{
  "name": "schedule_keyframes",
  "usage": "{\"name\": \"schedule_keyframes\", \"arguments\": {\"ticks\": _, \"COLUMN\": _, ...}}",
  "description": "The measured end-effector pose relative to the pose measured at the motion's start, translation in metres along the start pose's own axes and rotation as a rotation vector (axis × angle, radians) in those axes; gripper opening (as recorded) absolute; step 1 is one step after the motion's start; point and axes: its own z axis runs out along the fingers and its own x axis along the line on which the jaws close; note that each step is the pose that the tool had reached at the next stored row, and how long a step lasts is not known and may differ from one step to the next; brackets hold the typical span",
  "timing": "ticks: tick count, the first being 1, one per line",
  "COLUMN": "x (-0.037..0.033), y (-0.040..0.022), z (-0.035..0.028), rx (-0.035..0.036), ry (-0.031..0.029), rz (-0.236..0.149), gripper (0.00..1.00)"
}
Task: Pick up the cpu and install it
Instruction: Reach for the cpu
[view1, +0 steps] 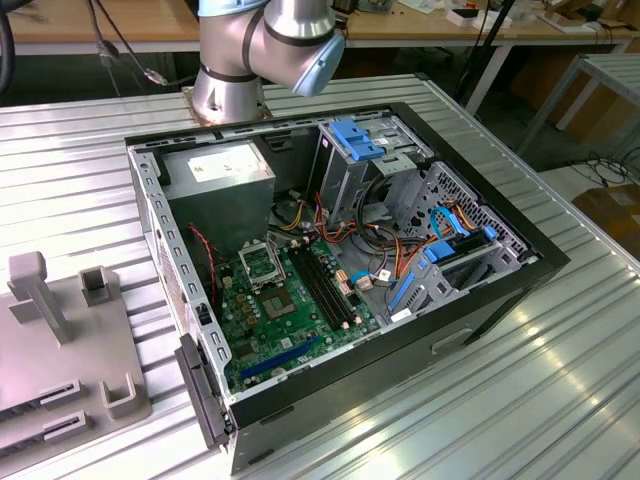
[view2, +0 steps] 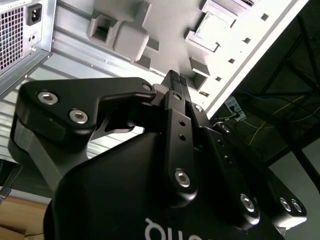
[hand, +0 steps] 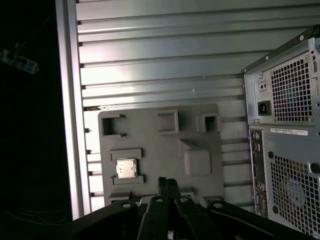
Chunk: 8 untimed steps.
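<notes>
— How far along is it?

— Hardly begun, I'd say. The cpu (hand: 126, 168) lies face up in its pocket on the grey tray (hand: 165, 150), which sits on the desk (view1: 560, 380) beside the open case (view1: 330, 405). It is not yet picked up.

— And the tool?

— In the first wrist view the tool (hand: 167, 182) is clenched, fingers pressed together with nothing between them. It hangs over the tray, near the cpu but apart from it.

— The socket?

— In the exterior view the socket (view1: 262, 265) shows a dark centre inside its metal frame. It looks empty, as far as I can make out. So both the pick-up and the install are left to do.
</notes>
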Motion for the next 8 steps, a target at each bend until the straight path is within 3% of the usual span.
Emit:
{"name": "schedule_keyframes", "arguments": {"ticks": 3, "x": 0.0030, "y": -0.0016, "z": 0.0006, "rx": 0.0009, "ry": 0.0099, "rz": 0.001, "gripper": 0.11}}
{"name": "schedule_keyframes", "arguments": {"ticks": 8, "x": 0.0146, "y": -0.0074, "z": 0.0020, "rx": 0.0009, "ry": 0.0106, "rz": 0.000, "gripper": 0.11}}
